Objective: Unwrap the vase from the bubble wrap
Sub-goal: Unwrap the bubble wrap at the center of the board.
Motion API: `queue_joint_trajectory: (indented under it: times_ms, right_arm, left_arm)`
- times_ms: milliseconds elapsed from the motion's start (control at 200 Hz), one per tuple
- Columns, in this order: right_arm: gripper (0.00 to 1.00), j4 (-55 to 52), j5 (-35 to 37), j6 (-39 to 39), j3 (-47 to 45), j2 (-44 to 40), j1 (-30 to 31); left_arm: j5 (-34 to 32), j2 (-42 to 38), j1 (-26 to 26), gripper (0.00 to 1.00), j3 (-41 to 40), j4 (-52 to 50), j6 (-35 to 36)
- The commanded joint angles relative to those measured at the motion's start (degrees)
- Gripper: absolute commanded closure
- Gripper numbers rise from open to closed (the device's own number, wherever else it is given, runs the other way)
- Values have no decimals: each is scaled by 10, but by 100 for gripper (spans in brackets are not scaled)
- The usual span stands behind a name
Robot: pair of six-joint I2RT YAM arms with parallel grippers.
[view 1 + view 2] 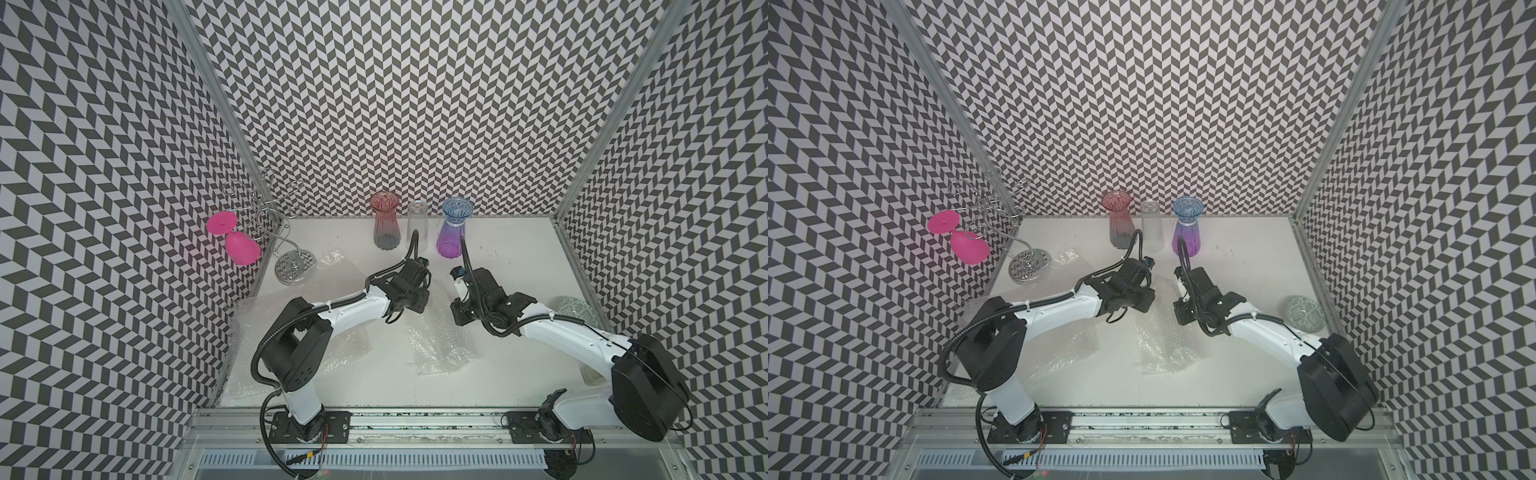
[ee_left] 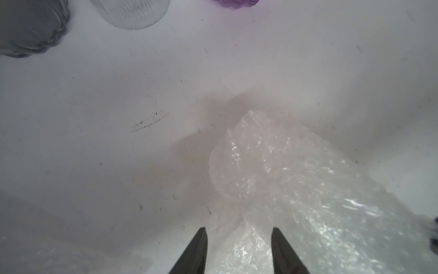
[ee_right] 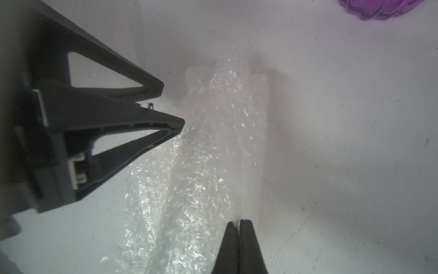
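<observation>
Left gripper (image 2: 239, 237) jaws stood part-open over bubble wrap (image 2: 272, 170), held nothing; right gripper (image 3: 239, 223) jaws pressed together, hold unclear

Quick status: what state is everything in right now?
Left claw, open, tips at the bundle.
Right claw, shut at bundle's edge.
Bundle, still wrapped, lying down.
Loose wrap, lying spread out.
Red vase, unwrapped, upright.
Clear vase, unwrapped, upright.
Purple vase, unwrapped, upright.
Pink glass, hanging upside down on rack.
</observation>
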Motion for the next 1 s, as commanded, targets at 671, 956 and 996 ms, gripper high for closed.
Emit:
queue_joint_trajectory:
  times_ms: [671, 956, 996]
  right_arm:
    - [100, -3, 6, -2, 29, 33, 6]
    - [100, -22, 25, -6, 10, 43, 6]
    - [100, -22, 27, -6, 7, 43, 6]
  left_arm:
    - [-58, 63, -11, 100, 40, 105, 55]
    - [-47, 40, 20, 100, 31, 134, -24]
    - [-37, 33, 27, 100, 27, 140, -40]
